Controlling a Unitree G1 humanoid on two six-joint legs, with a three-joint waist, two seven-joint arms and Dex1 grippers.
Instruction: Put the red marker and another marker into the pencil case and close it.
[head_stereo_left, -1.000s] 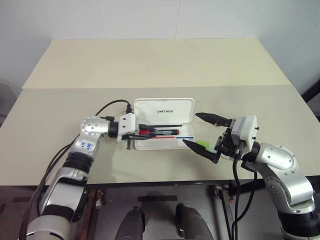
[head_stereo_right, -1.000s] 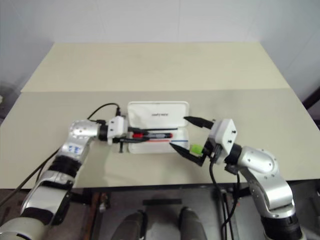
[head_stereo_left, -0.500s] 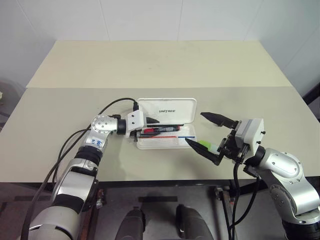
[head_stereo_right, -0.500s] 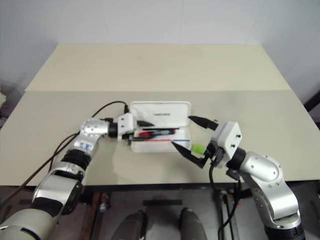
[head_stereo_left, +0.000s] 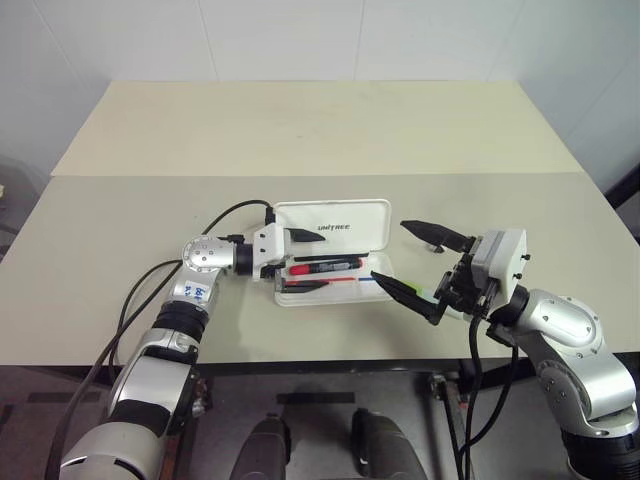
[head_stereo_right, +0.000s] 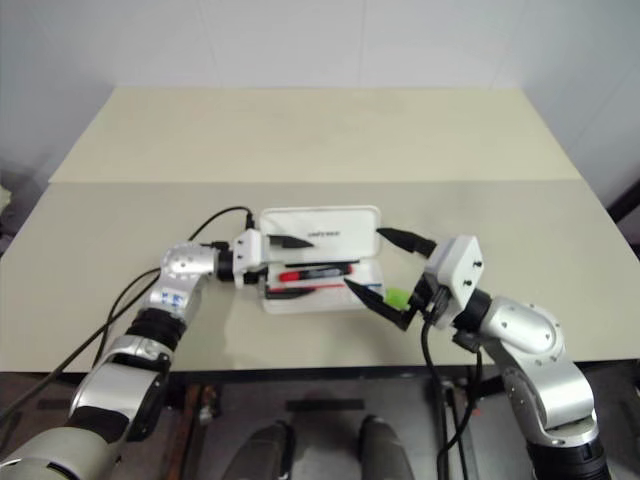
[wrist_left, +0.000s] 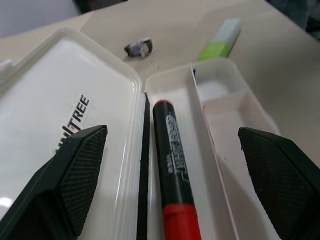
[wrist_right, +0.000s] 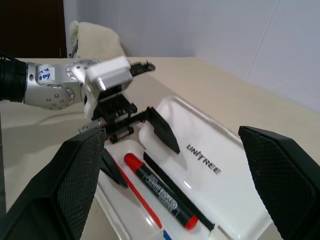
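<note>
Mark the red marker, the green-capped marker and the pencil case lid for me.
red marker (head_stereo_left: 326, 267): left eye view, on the dark barrel.
green-capped marker (wrist_left: 220, 41): left wrist view, mid-body.
pencil case lid (head_stereo_left: 331, 214): left eye view, on bare white above the print.

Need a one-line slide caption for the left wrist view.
Left gripper open over the red marker lying in the open pencil case.

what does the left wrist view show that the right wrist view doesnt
Left wrist view alone: the green-capped marker lying on the table beyond the pencil case, a small dark object near it, and the case's end compartment.

Right wrist view alone: the left gripper, open at the case's end, with its arm, plus the thin red-and-blue line in the tray.

Both: the open white case with its UNITREE lid and the red marker lying in the tray, held by nothing.
</note>
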